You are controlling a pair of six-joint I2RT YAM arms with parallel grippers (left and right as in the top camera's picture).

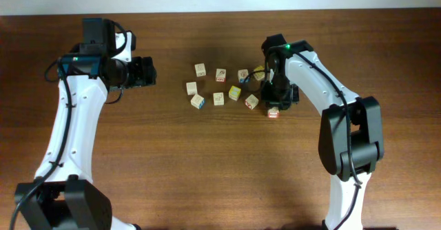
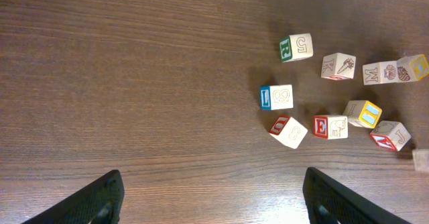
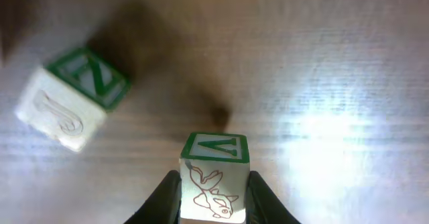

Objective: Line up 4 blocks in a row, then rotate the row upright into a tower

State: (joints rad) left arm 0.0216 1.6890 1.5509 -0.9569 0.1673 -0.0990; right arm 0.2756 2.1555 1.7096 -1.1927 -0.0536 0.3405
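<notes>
The right gripper [image 3: 214,196] is closed on one small cube, the held block [image 3: 214,167]. Its two dark fingers press against the left side and the right side of the cube. The left gripper [image 2: 214,200] stands wide open and holds nothing. It hangs over the bare wooden table [image 1: 207,161], apart from the blocks [image 1: 219,85].

The top face of the held block has a green frame with the letter V. The face below it carries a red-brown line drawing of an animal, which one I cannot tell. Near it, not touching, lies the N block [image 3: 70,106], turned askew, with a green N and a pale J.

The other blocks lie in a loose group between the two arms. There the left wrist view shows the R block [image 2: 296,47] with a green R and a 5, the K block [image 2: 338,66] with an ice-cream cone, and the E block [image 2: 330,126] with a red E and an elephant. All are pale wooden cubes with coloured prints
</notes>
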